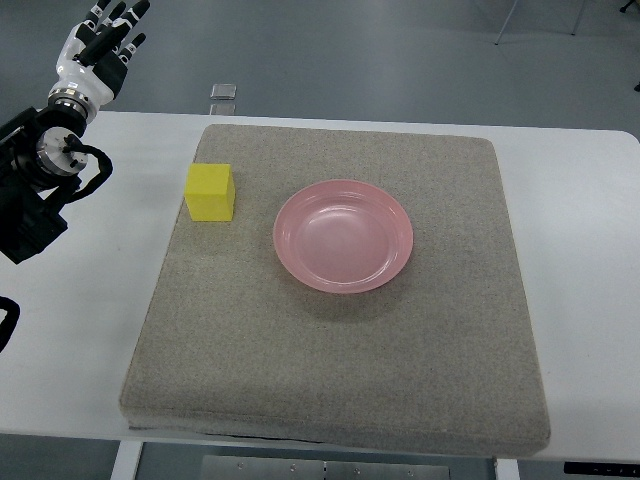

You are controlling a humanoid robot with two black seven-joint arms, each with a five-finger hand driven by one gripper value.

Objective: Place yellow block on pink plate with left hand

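Note:
A yellow block [210, 191] sits on the grey mat [340, 340], toward its far left. An empty pink plate [343, 235] lies on the mat's middle, to the right of the block and apart from it. My left hand [103, 38] is raised at the top left, beyond the table's far left corner. Its fingers are relaxed and hold nothing. It is well away from the block, up and to the left of it. The right arm does not show.
The mat lies on a white table [590, 250]. A small clear square object [223, 92] lies on the floor beyond the table's far edge. The left arm's black forearm [35, 190] hangs over the table's left side.

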